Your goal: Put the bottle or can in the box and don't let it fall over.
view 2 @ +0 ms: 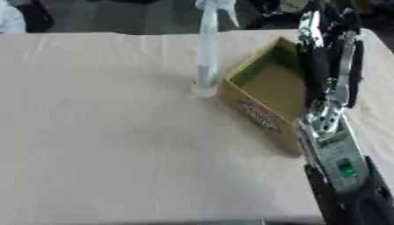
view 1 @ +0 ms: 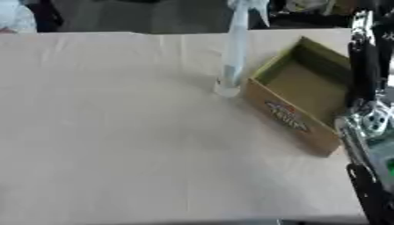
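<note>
Upright on a pale, cloth-covered table [view 1: 107,132], a tall, slim, translucent spray bottle [view 1: 234,48] stands near the centre of the far half, its trigger head reaching to the top edge of the view and its round base resting on the cloth. Just to its right sits an open cardboard box [view 2: 258,112], turned at an angle so that one corner points toward the bottle; the bottle's base is just beside the box's near-left corner, outside it, and whether the two touch cannot be told. The box's outer long wall carries a printed red and white label, and its dark olive inside holds nothing that can be made out. Further right, the robot's right arm [view 2: 335,149], black with silver joints and a small green light on its forearm, rises from the lower right corner and reaches over the box's right side. At its far end the right hand [view 2: 327,30] hangs above the box's far right rim, well apart from the bottle and holding nothing; its dark fingers blur together against the background, so whether they are straight or curled cannot be told. Only the right arm shows in either view.
</note>
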